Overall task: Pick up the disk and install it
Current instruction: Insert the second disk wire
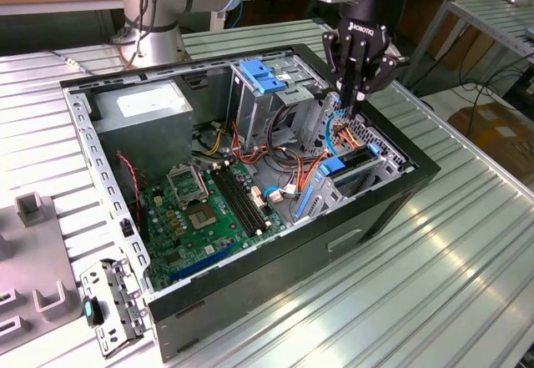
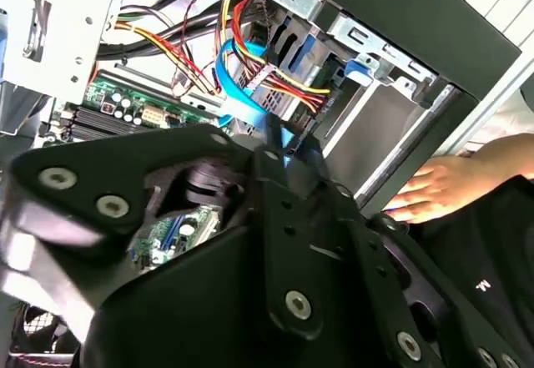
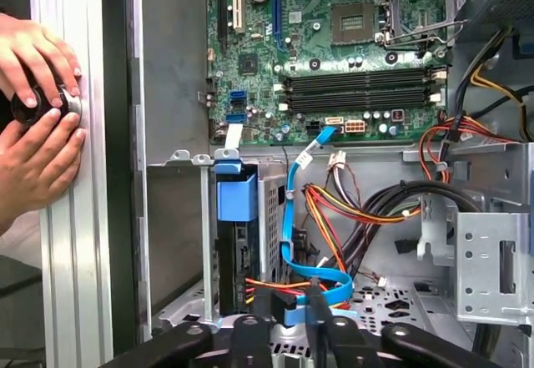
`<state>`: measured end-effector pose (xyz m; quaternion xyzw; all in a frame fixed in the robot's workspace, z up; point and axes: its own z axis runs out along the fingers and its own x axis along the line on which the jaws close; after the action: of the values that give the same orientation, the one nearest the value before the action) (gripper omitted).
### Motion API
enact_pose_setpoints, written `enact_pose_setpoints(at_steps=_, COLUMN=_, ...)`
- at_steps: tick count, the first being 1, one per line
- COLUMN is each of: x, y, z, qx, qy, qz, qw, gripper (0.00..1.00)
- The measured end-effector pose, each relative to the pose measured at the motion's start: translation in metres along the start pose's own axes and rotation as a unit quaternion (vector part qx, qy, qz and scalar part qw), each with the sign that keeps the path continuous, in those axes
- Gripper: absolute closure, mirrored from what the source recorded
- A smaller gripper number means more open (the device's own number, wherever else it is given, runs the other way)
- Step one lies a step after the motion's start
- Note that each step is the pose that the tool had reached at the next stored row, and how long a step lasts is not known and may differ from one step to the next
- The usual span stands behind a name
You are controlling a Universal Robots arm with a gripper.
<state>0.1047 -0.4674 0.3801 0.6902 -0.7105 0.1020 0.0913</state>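
Note:
The disk (image 1: pixel 352 161) sits on edge in the drive cage at the case's front corner, its blue carrier (image 1: pixel 332 168) facing the motherboard. In the first wrist view the disk (image 3: pixel 240 255) is a dark slab under the blue carrier tab (image 3: pixel 236 199). My gripper (image 1: pixel 357 103) hangs just above the cage, over the cable bundle. Its fingertips (image 3: pixel 315 299) pinch the plug of a blue flat cable (image 3: pixel 294 218), and the second wrist view shows the same blue plug (image 2: pixel 282 134) between the gripper's (image 2: pixel 284 147) tips.
A person's hands (image 3: pixel 37 109) rest on the table rail beside the case, and one hand (image 2: pixel 442 189) is near the case wall. Orange, yellow and black wires (image 3: pixel 367 209) crowd the cage. A tall bay with a blue latch (image 1: pixel 263 76) and a grey power-supply box (image 1: pixel 150 109) stand inside.

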Motion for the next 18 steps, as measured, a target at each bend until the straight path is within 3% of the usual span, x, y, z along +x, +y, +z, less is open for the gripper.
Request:
enact_pose_setpoints(at_steps=2, x=-0.0009, y=0.0000, z=0.0032, qx=0.0000, qy=0.0014, qz=0.000, qw=1.00000, gripper=0.58)
enact_pose_setpoints(at_steps=5, x=-0.0019, y=0.0001, z=0.0066, qx=0.0001, qy=0.0027, qz=0.000, qw=1.00000, gripper=0.58)
enact_pose_setpoints(at_steps=6, x=-0.0023, y=0.0001, z=0.0080, qx=0.0002, qy=0.0052, qz=0.000, qw=0.99999, gripper=0.60)
enact_pose_setpoints(at_steps=8, x=-0.0029, y=0.0002, z=0.0099, qx=0.0003, qy=0.0105, qz=0.000, qw=0.99995, gripper=0.73)
enact_pose_setpoints(at_steps=9, x=-0.0030, y=0.0002, z=0.0103, qx=0.0004, qy=0.0121, qz=0.000, qw=0.99993, gripper=0.73)
enact_pose_setpoints(at_steps=10, x=-0.0033, y=0.0002, z=0.0112, qx=0.0005, qy=0.0159, qz=0.000, qw=0.99987, gripper=0.78)
enact_pose_setpoints(at_steps=13, x=-0.0039, y=0.0002, z=0.0134, qx=0.0010, qy=0.0314, qz=0.000, qw=0.99951, gripper=0.78)
enact_pose_setpoints(at_steps=17, x=-0.0046, y=0.0003, z=0.0153, qx=0.0013, qy=0.0425, qz=0.000, qw=0.99909, gripper=0.77)
enact_pose_setpoints(at_steps=18, x=-0.0047, y=0.0003, z=0.0158, qx=0.0014, qy=0.0458, qz=-0.001, qw=0.99895, gripper=0.71)
